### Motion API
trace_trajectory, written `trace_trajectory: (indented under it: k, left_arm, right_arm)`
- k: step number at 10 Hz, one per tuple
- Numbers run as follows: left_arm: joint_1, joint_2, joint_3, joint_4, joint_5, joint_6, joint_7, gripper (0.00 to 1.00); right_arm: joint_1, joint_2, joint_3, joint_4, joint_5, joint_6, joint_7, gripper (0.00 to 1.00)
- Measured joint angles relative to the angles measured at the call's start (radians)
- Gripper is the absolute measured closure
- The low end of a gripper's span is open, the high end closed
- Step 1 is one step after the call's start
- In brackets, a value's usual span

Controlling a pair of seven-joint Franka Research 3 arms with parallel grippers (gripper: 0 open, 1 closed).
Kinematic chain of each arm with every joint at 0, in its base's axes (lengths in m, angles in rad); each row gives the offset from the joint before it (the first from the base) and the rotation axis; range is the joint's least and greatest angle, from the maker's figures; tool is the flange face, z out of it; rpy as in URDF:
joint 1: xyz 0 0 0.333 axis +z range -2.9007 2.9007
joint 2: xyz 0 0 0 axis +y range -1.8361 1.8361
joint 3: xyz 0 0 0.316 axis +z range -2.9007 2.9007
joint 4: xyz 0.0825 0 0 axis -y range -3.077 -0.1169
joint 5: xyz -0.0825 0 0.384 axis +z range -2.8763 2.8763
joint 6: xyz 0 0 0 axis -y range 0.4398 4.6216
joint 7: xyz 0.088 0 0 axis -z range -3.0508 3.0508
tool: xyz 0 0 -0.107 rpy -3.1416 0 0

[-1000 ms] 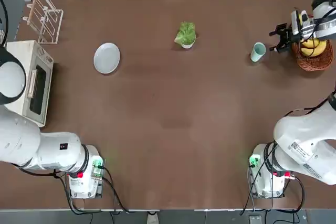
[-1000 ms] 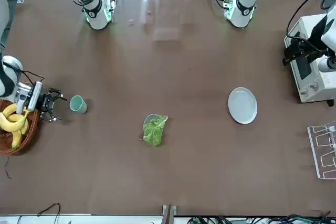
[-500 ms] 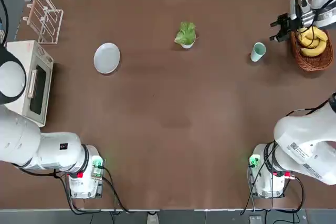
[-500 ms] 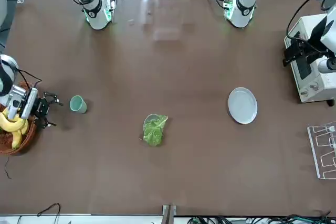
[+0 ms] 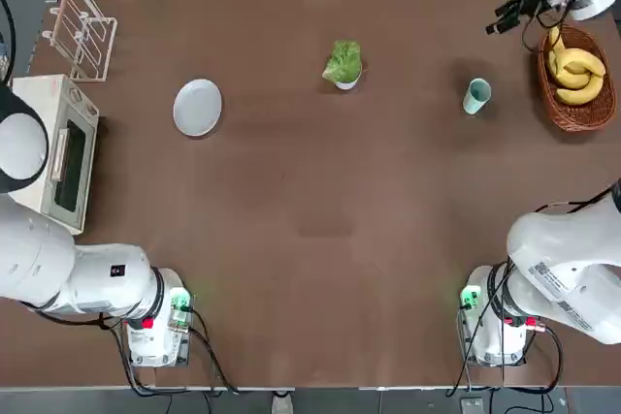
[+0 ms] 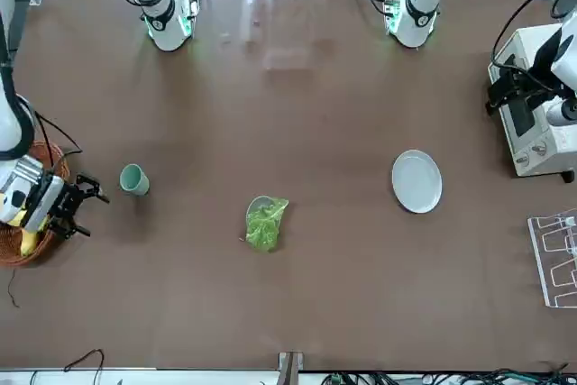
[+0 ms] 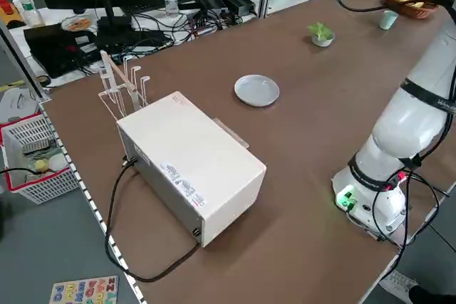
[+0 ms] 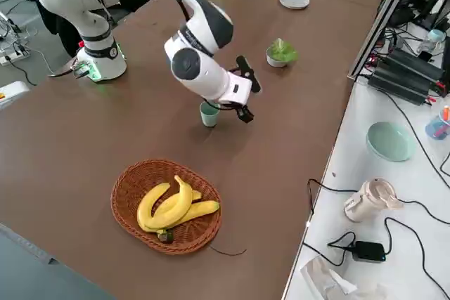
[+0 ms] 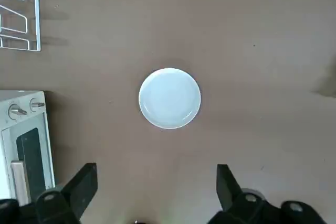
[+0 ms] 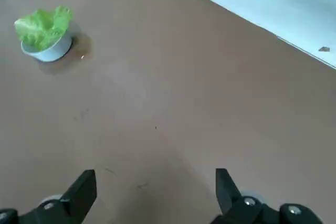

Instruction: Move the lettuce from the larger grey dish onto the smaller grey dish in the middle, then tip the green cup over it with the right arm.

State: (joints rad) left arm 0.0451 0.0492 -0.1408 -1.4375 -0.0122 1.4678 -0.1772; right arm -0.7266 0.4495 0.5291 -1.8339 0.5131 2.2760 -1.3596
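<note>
Lettuce sits in the small bowl; I swing away from the cup.
Top view: my right gripper (image 5: 495, 24) has shifted to the far side of the green cup (image 5: 476, 96), apart from it; the lettuce (image 5: 343, 61) is in the smaller grey dish (image 5: 346, 84), so the transfer looks done. Front view: the cup hasn't moved; whether it was already tipped, I can't tell. Left side view: the white oven (image 7: 191, 161) bears a label, unreadable. Left wrist view: my left gripper (image 9: 157, 177) has spread, empty jaws; the plate (image 9: 169, 98) is bare. Right wrist view: jaws spread, empty.
</note>
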Motion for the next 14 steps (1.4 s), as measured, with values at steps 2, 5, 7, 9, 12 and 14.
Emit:
trace_trajectory:
  k: [2,5,7,9,12,14]
  left_arm:
    - [0.0,0.0,0.0,0.0,0.0,0.0,0.0,0.0]
    - [0.0,0.0,0.0,0.0,0.0,0.001,0.0,0.0]
    - [0.0,0.0,0.0,0.0,0.0,0.001,0.0,0.0]
    - [-0.002,0.0,-0.002,0.0,0.0,0.001,0.0,0.0]
    - [-0.003,0.0,-0.006,0.0,0.0,0.001,0.0,0.0]
    - [-0.005,0.0,-0.012,0.0,0.0,0.001,0.001,0.0]
  right_arm:
    - [-0.001,-0.003,0.077,0.043,-0.12,0.004,0.344,0.0]
    - [0.011,-0.038,0.15,0.084,-0.273,-0.016,0.818,0.0]
    - [0.053,-0.096,0.162,0.103,-0.34,-0.082,1.028,0.0]
    - [0.067,-0.15,0.162,0.108,-0.341,-0.122,1.073,0.0]
    - [0.093,-0.179,0.133,0.129,-0.35,-0.182,1.112,0.0]
    - [0.307,-0.216,-0.096,0.254,-0.365,-0.374,1.175,0.0]
